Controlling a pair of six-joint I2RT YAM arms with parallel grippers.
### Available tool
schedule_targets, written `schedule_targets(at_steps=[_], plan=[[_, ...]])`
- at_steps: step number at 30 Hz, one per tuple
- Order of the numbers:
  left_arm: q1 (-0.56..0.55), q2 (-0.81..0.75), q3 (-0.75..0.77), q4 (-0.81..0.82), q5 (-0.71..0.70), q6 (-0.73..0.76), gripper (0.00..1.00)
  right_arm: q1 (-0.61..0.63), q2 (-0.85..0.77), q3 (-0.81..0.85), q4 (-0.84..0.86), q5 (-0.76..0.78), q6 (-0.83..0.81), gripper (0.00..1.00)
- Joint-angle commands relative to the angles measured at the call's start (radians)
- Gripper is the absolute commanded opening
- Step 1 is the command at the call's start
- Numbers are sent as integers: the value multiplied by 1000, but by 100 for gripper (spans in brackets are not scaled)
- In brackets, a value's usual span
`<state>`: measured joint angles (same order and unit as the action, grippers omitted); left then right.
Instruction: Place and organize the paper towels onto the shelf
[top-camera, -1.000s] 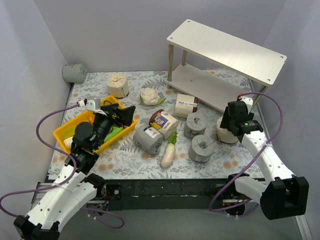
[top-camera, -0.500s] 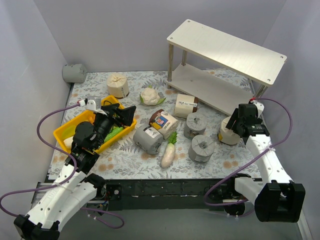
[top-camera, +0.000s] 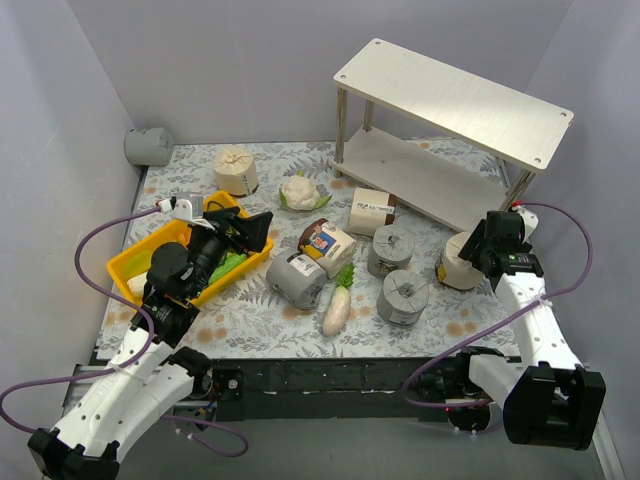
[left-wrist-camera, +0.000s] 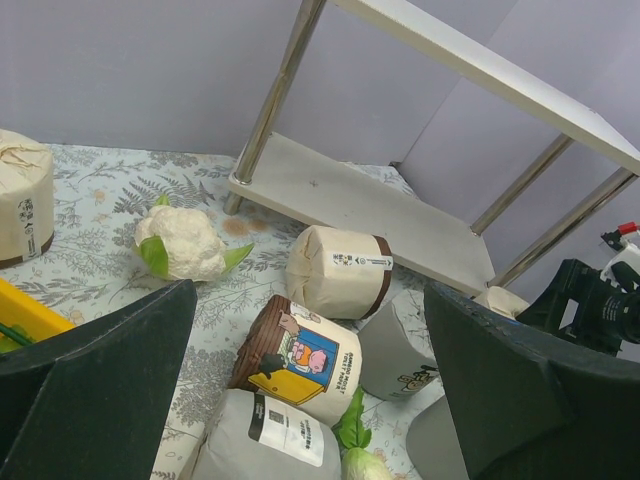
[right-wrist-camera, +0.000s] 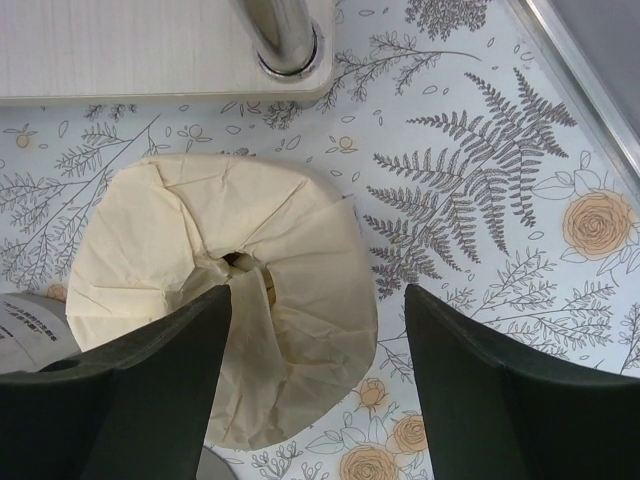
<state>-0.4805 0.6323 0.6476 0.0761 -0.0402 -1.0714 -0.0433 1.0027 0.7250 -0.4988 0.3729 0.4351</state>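
Observation:
The shelf (top-camera: 455, 100) stands at the back right, and both of its boards are bare. Its lower board also shows in the left wrist view (left-wrist-camera: 350, 200). My right gripper (top-camera: 490, 243) is open just right of an upright cream roll (top-camera: 456, 264). In the right wrist view (right-wrist-camera: 320, 400) one finger hangs over the roll's pleated top (right-wrist-camera: 200, 290) and the other is past its right side. My left gripper (top-camera: 245, 228) is open and empty above the tray. The labelled cream roll (left-wrist-camera: 300, 360), other cream rolls (top-camera: 236, 170) (top-camera: 370, 211) and grey rolls (top-camera: 296, 279) (top-camera: 390, 250) (top-camera: 403, 296) (top-camera: 147, 146) lie on the mat.
A yellow tray (top-camera: 135, 262) holding green vegetables sits under my left arm. A cauliflower (top-camera: 299, 190) lies at the back middle and a long radish (top-camera: 337, 308) at the front middle. The shelf's front leg (right-wrist-camera: 285, 40) stands just beyond the cream roll. Walls close in on both sides.
My right gripper has moved right and slightly nearer, uncovering more of the cream roll beside it. The left arm and the other rolls have not moved.

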Motion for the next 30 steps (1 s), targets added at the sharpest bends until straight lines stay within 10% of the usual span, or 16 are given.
schedule_targets(at_steps=[1,17,30], plan=[[3,1,9,8,10,1,98,-15,13,-7,54,-26,16,77],[3,9,7,10,10,-1,98,-35,-12,20,78,-169,-57,31],[3,3,9,5,-3,4,98,353,154,649,-121,-177,-87,29]])
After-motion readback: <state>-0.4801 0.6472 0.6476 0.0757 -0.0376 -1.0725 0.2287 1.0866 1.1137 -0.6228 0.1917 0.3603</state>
